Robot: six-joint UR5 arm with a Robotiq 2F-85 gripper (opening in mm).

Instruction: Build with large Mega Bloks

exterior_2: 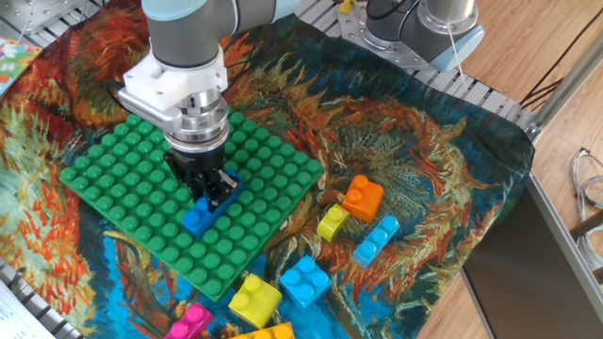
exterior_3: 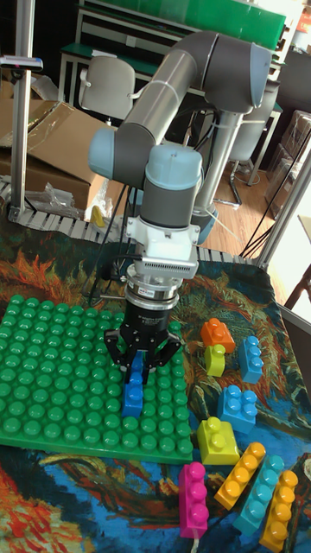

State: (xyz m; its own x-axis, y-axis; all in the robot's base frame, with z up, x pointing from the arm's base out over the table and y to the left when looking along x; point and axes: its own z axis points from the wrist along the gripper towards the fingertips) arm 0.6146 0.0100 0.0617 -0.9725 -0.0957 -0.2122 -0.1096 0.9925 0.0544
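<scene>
Blue brick (exterior_2: 209,206) — long, studded — sits on green baseplate (exterior_2: 113,169).

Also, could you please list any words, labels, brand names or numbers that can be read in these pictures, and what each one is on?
None can be read. No print shows on the Mega Bloks, the green baseplate or the robot arm. The colourful sheet at the fixed view's left edge is too blurred to read.

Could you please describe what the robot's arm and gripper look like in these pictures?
The arm is built of thick grey tubes with light-blue joint caps. Its wrist ends in a white ribbed block and a silver metal ring. Below these sits the black gripper with two short black jaws. A thin black cable hangs beside the wrist.
</scene>
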